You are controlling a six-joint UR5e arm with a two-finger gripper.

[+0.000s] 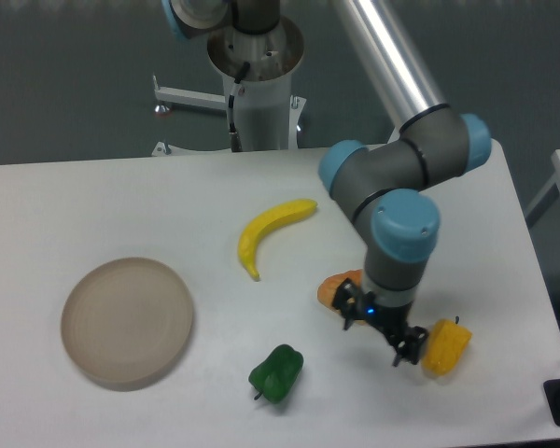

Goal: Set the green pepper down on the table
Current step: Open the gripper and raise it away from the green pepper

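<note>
1. Fingers (403, 347) well above the white surface (121, 196), pointing down. They stand wide open; no object seen between them.
2. Green pepper (277, 373) lies on the surface, left of the fingers and well apart, slightly nearer the camera.
3. Yellow pepper (446, 347) just right of the fingers; contact unclear.
4. Orange item (334, 289) behind-left of the fingers, partly hidden by the wrist.
5. Banana (269, 229) farther back-left; plate (126, 322) far left.
</note>
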